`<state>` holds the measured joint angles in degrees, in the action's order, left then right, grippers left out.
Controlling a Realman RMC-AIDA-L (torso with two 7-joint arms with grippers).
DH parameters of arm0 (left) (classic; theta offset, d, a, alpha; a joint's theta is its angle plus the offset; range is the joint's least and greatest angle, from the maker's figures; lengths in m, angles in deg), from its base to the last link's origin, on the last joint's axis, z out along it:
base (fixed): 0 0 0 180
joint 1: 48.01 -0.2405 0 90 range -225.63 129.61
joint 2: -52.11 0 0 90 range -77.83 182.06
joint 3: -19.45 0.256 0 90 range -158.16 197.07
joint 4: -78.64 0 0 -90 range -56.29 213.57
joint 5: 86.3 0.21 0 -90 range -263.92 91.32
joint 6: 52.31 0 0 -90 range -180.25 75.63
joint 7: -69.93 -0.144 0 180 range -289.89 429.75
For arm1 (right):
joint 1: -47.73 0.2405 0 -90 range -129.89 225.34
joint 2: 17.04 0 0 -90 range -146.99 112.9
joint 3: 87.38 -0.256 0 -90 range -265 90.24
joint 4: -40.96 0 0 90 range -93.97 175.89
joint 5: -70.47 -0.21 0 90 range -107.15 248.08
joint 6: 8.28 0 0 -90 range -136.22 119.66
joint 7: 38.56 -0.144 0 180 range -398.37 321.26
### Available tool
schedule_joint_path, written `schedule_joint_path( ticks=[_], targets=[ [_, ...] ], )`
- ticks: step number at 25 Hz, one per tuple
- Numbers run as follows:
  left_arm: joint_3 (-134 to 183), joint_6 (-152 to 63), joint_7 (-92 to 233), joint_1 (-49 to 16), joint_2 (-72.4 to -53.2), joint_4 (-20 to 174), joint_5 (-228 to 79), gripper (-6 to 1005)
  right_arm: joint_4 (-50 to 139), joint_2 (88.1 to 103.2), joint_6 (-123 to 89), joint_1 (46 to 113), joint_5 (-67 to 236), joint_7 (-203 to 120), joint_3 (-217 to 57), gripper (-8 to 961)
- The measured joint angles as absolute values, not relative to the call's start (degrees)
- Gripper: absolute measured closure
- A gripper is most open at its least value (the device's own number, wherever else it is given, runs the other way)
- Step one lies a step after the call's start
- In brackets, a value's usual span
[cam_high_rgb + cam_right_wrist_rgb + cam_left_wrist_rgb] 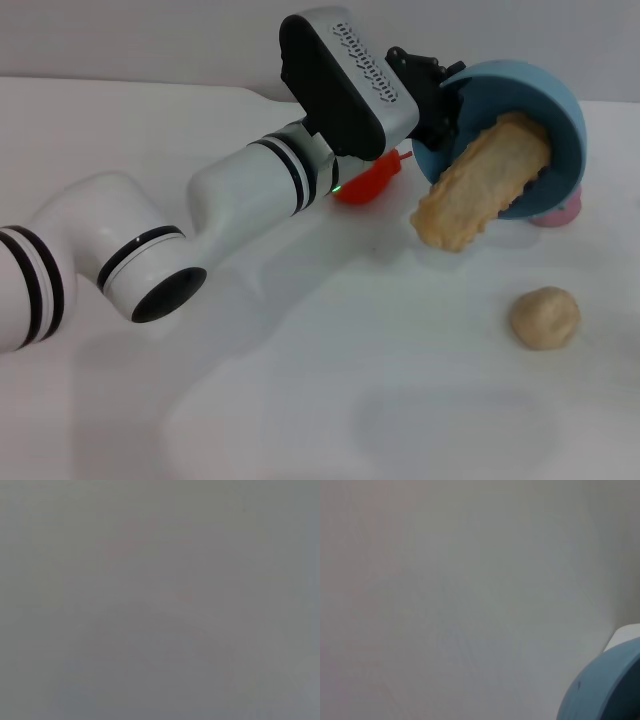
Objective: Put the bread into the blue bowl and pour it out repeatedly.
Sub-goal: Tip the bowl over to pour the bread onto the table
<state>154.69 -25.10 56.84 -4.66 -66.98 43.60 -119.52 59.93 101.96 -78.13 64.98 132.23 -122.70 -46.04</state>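
In the head view the blue bowl is lifted and tipped on its side, its mouth facing me. My left gripper is shut on the bowl's rim at its left edge. The bread, a long tan loaf, slides out of the bowl with its lower end hanging past the rim just above the table. A curved piece of the blue bowl shows in a corner of the left wrist view. The right gripper is out of view.
A red-orange fruit lies on the white table behind my left forearm. A small round beige lump sits at the front right. Something pink peeks out under the bowl. The right wrist view is plain grey.
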Motion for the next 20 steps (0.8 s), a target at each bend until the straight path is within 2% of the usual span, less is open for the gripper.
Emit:
schedule_joint_path(
  ticks=[13,20],
  targets=[
    [157.7,-14.6,54.4,-5.3,-66.98,47.5,-119.7,999,58.6,101.98,-78.4,65.7,132.2,-122.7,-46.0,560],
    [158.6,-13.3,42.0,-5.3,-66.98,47.0,-119.9,999,57.5,101.96,-79.6,65.9,132.2,-122.7,-46.1,560]
  ],
)
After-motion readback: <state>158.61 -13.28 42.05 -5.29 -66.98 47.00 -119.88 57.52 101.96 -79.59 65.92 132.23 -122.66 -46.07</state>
